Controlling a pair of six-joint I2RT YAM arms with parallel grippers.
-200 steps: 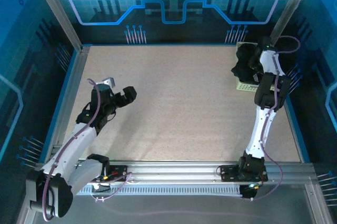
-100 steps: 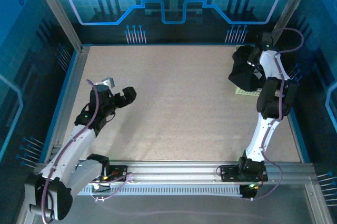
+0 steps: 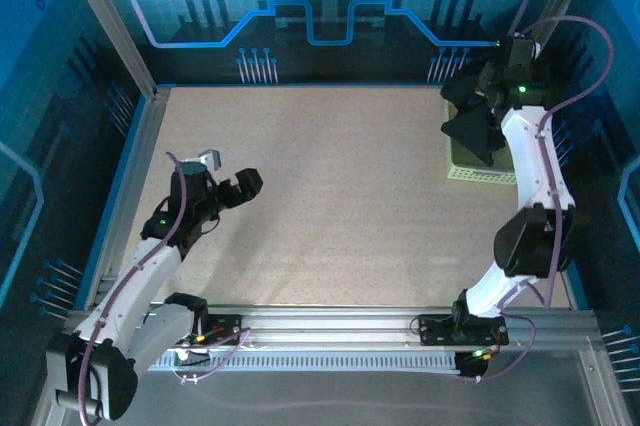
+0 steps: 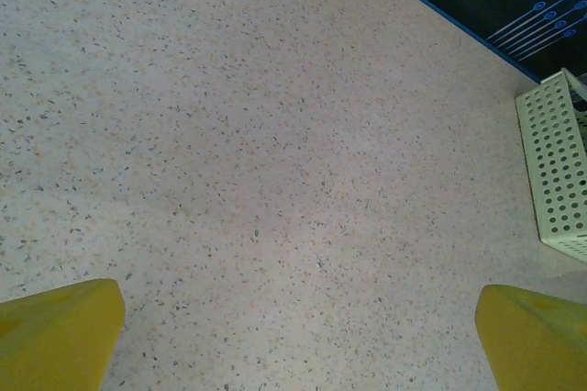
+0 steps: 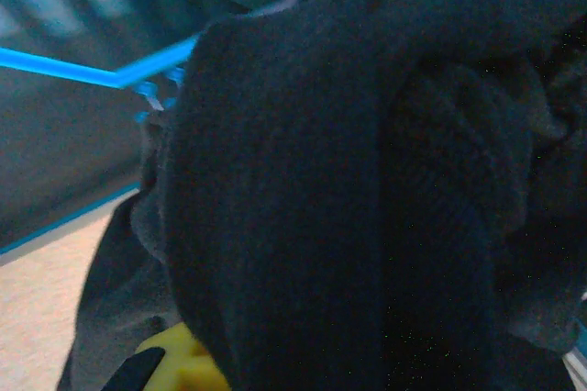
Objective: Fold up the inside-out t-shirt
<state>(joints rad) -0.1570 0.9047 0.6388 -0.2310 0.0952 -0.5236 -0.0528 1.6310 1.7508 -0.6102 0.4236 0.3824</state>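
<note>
Top external view: black t-shirt (image 3: 468,131) bunched in a wad, right fingers (image 5: 183,365) pinched on it over the basket (image 3: 482,174) at the far right, left fingers (image 4: 57,331) wide above the counter (image 3: 340,196), folding not started yet.

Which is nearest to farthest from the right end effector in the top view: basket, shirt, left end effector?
1. shirt: bunched in the right end effector itself, far right corner.
2. basket: right by the hanging shirt, at the right edge.
3. left end effector: far over on the left side.
</note>
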